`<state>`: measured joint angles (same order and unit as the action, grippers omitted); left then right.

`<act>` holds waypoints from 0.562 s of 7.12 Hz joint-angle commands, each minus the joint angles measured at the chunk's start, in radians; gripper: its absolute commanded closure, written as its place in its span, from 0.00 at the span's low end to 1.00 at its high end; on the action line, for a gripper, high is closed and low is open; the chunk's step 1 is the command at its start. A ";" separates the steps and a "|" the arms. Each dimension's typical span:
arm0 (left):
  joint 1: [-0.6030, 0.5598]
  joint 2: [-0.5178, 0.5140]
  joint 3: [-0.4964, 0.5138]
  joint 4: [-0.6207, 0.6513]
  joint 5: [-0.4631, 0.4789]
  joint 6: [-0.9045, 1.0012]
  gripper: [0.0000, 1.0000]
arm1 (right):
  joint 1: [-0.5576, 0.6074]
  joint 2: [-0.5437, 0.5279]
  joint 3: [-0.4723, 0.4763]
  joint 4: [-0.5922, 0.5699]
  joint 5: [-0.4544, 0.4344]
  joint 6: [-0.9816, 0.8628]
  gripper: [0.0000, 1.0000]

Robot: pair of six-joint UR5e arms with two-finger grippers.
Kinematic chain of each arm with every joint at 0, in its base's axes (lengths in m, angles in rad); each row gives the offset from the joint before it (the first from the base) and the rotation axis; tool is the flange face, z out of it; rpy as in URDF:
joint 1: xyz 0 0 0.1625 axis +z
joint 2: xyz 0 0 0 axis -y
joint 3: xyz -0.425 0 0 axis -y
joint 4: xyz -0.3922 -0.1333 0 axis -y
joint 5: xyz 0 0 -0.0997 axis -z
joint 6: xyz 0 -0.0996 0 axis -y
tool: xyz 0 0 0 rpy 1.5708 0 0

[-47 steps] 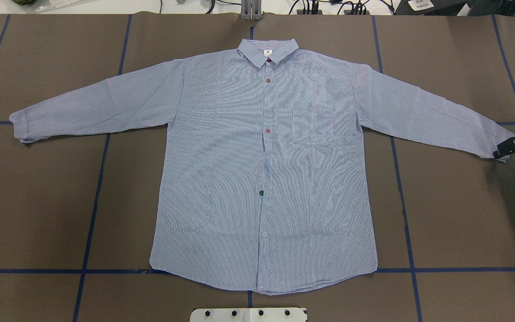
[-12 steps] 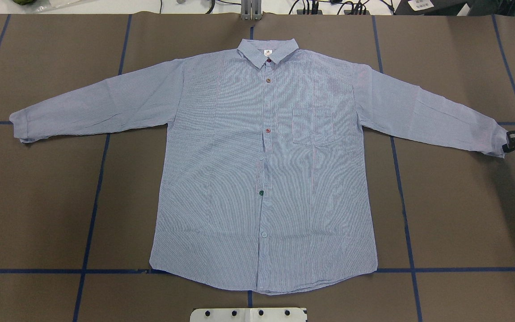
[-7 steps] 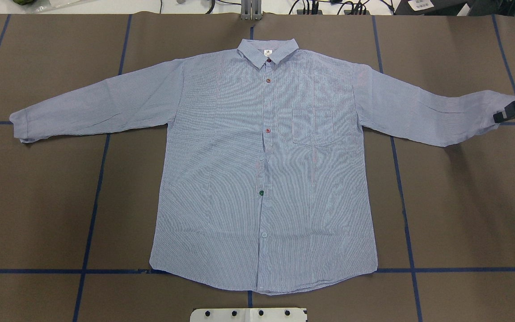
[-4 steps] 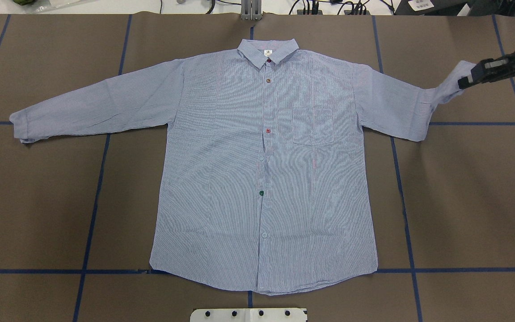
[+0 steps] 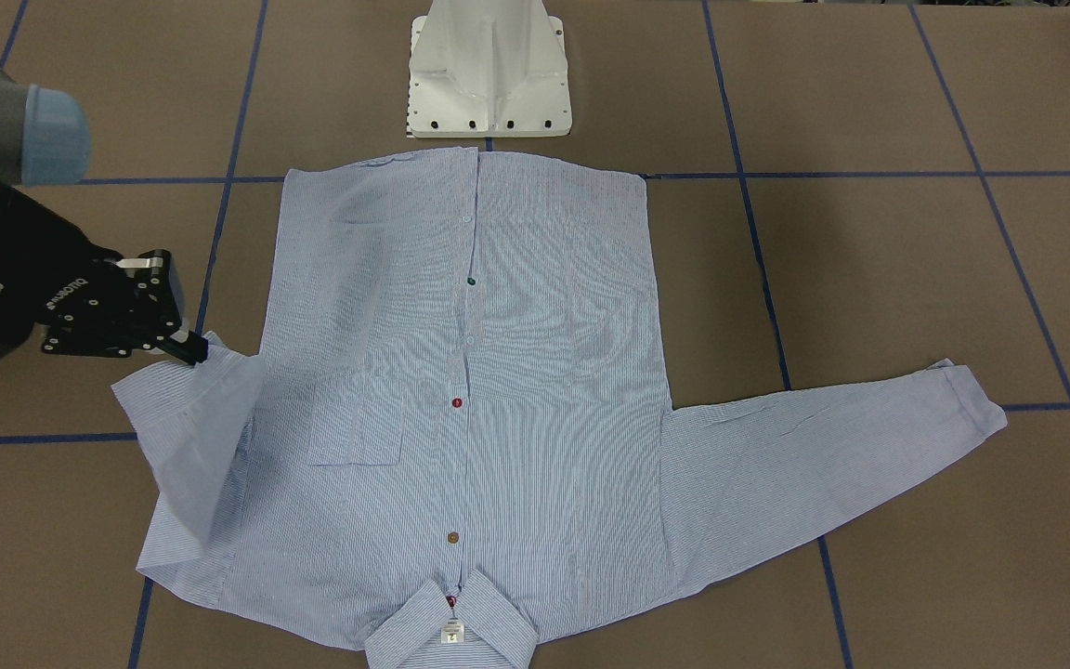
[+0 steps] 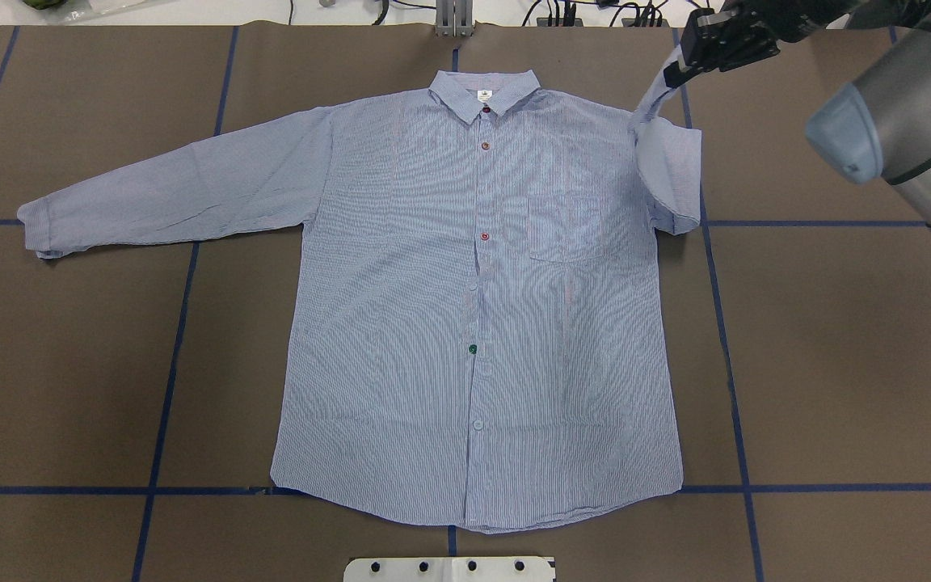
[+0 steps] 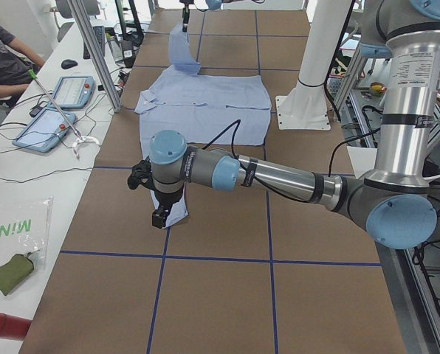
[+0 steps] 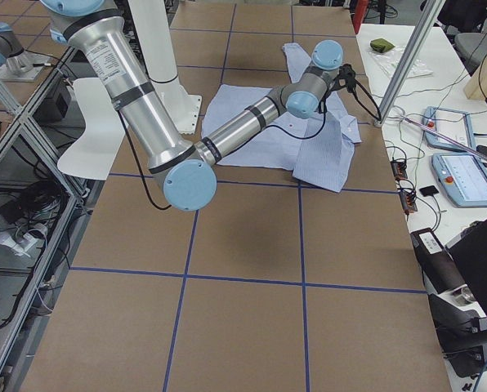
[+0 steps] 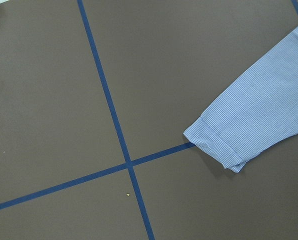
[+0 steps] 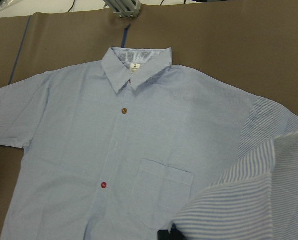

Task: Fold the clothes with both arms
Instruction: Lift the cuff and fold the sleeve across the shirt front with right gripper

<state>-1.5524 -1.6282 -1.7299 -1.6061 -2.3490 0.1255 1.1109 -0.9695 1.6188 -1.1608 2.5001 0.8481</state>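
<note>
Shirt [image 6: 473, 323] first: it is light blue with thin white stripes, and it lies flat and face up in the middle of the brown worktop [image 6: 837, 364]. Its collar [image 6: 486, 89] points to the worktop's far edge, away from my white base [image 5: 490, 65]. Its bottom hem lies near the edge by my base. Little buttons [image 6: 485, 145] run down the front, red, brown and green ones. The chest pocket [image 6: 566, 230] is on my right side of them.

My right fingers [image 5: 189, 350] are pinched tight on the right cuff [image 5: 159, 386]. They hold it up in the air by the shirt's shoulder on my right side. The right sleeve [image 6: 666, 162] is bent in the middle. Its top part lies on the worktop by the shoulder, and the rest rises up to my fingers.

The left sleeve [image 6: 166, 194] lies flat and straight, reaching out toward the worktop's left edge. The left cuff [image 9: 216, 145] touches one of the blue tape lines [image 9: 126, 162], close to where two of them cross. My left fingers [image 7: 159, 216] hang over that cuff at the left end of the worktop. I cannot tell if they are open or closed, but they do not touch the cloth.

The tape lines split the worktop into big squares.
</note>
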 commanded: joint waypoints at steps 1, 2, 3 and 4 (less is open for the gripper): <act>0.000 0.001 0.001 0.000 0.001 -0.001 0.00 | -0.072 0.142 -0.098 0.000 -0.012 0.011 1.00; 0.000 0.002 0.003 0.000 0.001 -0.001 0.00 | -0.091 0.167 -0.114 0.001 -0.021 0.011 1.00; 0.000 0.002 0.003 0.000 0.001 -0.001 0.00 | -0.115 0.172 -0.115 0.003 -0.061 0.011 1.00; 0.000 0.002 0.003 0.000 0.001 -0.001 0.00 | -0.143 0.182 -0.122 0.001 -0.094 0.011 1.00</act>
<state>-1.5524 -1.6263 -1.7276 -1.6061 -2.3485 0.1243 1.0017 -0.8032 1.5067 -1.1593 2.4461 0.8588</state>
